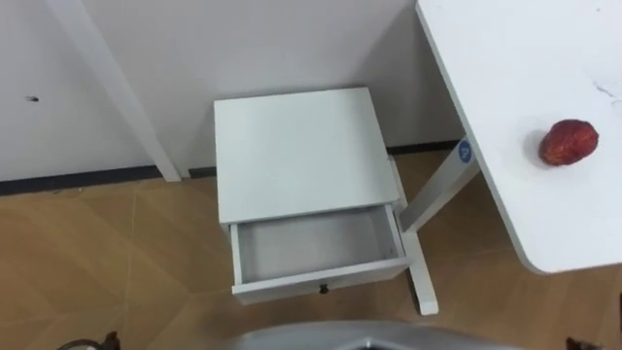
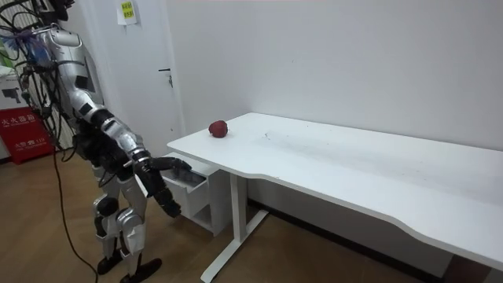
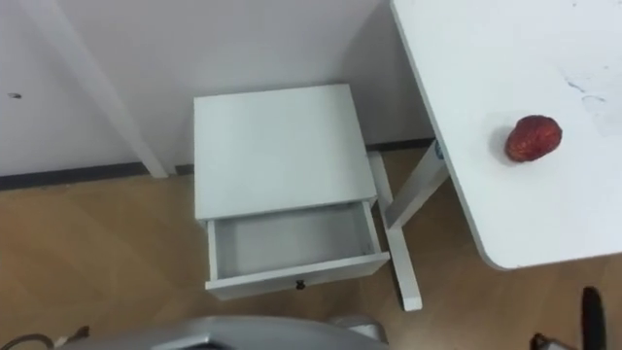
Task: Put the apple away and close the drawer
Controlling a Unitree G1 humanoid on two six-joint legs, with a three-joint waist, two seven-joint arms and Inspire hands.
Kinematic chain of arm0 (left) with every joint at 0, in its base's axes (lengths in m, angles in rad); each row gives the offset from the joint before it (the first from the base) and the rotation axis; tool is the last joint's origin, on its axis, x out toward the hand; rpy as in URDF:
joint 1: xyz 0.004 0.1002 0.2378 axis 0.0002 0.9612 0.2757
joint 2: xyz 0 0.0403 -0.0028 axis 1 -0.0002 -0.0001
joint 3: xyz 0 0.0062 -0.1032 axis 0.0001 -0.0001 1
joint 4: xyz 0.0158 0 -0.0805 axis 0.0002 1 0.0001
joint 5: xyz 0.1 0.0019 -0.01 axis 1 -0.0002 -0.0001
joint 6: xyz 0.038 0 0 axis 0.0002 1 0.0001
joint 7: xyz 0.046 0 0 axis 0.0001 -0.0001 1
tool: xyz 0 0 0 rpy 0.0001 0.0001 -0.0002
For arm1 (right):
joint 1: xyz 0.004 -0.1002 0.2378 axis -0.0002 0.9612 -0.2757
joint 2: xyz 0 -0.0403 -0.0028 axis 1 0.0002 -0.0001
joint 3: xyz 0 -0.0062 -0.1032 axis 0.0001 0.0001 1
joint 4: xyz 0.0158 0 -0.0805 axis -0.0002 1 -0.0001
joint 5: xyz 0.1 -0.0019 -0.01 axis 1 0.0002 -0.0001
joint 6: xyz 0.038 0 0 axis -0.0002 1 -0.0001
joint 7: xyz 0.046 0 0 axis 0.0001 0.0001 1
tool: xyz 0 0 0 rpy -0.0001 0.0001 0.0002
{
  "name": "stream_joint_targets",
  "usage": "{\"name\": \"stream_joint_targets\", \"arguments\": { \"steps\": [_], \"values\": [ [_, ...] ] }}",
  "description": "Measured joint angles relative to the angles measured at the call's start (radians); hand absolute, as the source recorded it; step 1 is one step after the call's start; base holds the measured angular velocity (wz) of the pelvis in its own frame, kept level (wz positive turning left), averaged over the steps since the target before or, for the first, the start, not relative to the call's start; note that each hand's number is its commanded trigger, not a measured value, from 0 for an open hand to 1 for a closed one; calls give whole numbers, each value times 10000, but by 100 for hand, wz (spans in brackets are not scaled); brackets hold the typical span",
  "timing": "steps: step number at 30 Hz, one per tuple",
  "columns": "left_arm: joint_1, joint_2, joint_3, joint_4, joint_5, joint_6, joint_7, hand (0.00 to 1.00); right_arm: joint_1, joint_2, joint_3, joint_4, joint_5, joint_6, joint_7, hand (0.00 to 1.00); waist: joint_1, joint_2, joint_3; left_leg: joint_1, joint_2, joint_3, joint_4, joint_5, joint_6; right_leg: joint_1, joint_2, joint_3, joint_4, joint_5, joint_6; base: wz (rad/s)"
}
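Note:
A red apple (image 1: 569,142) lies on the white table (image 1: 505,68) at my right, near its end edge. Before me a white cabinet (image 1: 296,151) stands against the wall. Its drawer (image 1: 311,245) is pulled out and holds nothing, with a small dark knob on its front. In the room view I stand facing the cabinet with both arms held forward. One hand (image 2: 177,165) is close to the drawer (image 2: 189,179) and the other hand (image 2: 167,206) hangs lower. A dark tip of my right hand (image 3: 587,309) rises at the bottom right edge.
The table's white leg and foot (image 1: 425,262) stand just right of the drawer. A white door frame runs up the wall at the left. Wooden floor (image 1: 117,253) lies left of the cabinet. A door (image 2: 149,71) is behind me in the room view.

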Motion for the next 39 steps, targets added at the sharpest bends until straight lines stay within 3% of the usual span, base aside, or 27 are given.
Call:
{"name": "stream_joint_targets", "arguments": {
  "steps": [8, 16, 20, 26, 33, 39],
  "values": [
    [155, 23, -25, -729, -101, -63, -52, 0, -200, -554, -94, -2462, -877, -555, -2161, 0, -42, -80, 25, -194, -1, -1, 86, 3, 4, -218, -6, -11, 84, -1, 1, 0],
    [81, 28, -251, -733, -168, -103, -114, 0, -553, -978, 86, -5778, -4674, -828, -3927, 0, 31, -25, 22, -337, -30, 65, 90, 5, 7, -410, 15, 78, 106, 0, 1, -3],
    [23, 46, -490, -714, -190, -74, -264, 0, -566, -1124, 925, -6849, -7269, -971, -4248, 0, 277, 53, 28, -422, 21, 151, 112, 7, 4, -536, 28, 147, 119, 13, -15, -5],
    [39, 52, -866, -654, -185, -72, -428, 0, -576, -1155, 1998, -7315, -9246, -886, -3665, 0, 587, 28, 36, -349, 35, 156, 118, 11, -1, -511, 33, 144, 113, 13, -16, -1],
    [120, 200, -1337, -530, -186, -58, -514, 0, -479, -1155, 3337, -7233, -9641, -421, -2273, 0, 830, -222, 138, -343, 82, 195, 131, 18, -14, -494, 45, 102, 106, 24, -36, 0],
    [181, 261, -1567, -525, -185, -31, -525, 0, -359, -1155, 3970, -7033, -10399, -409, -1329, 0, 794, -221, 107, -404, 88, 108, 116, 14, -17, -464, 43, 25, 80, 30, -41, 1]
  ]
}}
